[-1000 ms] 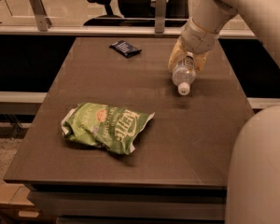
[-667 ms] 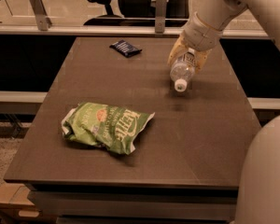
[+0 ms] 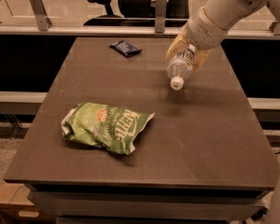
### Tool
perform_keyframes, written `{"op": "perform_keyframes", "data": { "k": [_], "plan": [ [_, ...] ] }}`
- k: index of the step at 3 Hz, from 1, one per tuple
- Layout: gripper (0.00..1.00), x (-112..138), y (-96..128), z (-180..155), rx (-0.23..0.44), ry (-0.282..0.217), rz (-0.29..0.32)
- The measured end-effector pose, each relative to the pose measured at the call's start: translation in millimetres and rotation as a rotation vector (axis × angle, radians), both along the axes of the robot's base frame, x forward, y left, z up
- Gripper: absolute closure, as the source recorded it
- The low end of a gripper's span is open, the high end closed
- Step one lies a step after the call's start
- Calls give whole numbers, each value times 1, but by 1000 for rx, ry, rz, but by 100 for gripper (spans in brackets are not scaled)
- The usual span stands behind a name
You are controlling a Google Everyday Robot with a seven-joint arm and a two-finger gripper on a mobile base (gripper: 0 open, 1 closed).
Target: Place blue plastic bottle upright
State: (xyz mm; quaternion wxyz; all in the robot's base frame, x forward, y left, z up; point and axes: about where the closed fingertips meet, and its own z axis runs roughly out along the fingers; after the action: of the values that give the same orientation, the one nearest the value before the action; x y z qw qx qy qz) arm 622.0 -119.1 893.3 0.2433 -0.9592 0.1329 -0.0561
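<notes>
The blue plastic bottle (image 3: 179,68) is a small clear bottle with a white cap and a white-and-blue label. It hangs tilted above the table's far right part, cap pointing down toward me. My gripper (image 3: 187,52) is shut on the bottle's upper body, with yellowish fingers (image 3: 174,46) on either side. The white arm reaches in from the upper right.
A green chip bag (image 3: 106,126) lies crumpled on the brown table (image 3: 200,143), front left of centre. A small dark blue snack packet (image 3: 125,48) lies near the far edge. A rail with metal posts (image 3: 159,6) and an office chair stand behind the table.
The gripper has lifted the bottle off the table and moved it slightly up; the cap end now hangs in the air, still pointing down.
</notes>
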Motion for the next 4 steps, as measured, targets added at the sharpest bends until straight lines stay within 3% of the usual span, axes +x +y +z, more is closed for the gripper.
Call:
{"op": "perform_keyframes", "data": {
  "k": [1, 3, 4],
  "plan": [
    [100, -3, -2, 4, 72, -39, 68],
    [100, -28, -15, 33, 485, -211, 295],
    [100, -28, -15, 32, 483, -210, 294]
  ]
}}
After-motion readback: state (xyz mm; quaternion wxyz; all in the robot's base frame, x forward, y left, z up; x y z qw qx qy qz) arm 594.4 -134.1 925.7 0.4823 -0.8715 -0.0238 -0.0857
